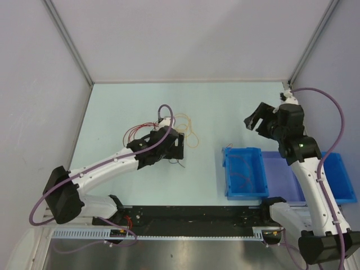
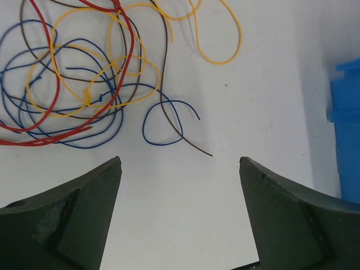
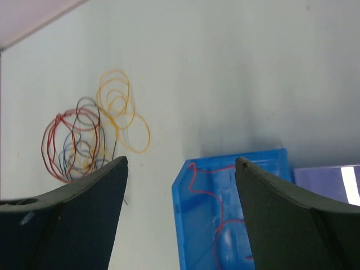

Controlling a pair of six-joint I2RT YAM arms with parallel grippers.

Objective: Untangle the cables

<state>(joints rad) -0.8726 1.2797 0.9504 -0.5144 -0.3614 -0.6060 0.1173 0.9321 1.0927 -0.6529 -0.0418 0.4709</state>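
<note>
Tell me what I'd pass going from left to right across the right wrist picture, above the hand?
Tangled cables → blue bin → purple bin.

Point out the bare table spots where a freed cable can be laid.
Bare: the table strip between the cables and the blue bin, and the far band along the back wall. Crowded: around the cables under the left gripper, and past the blue bin, where another bin and the right arm stand.

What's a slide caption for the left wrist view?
Open left tool poised near a tangle of red, yellow, blue and brown cables.
</note>
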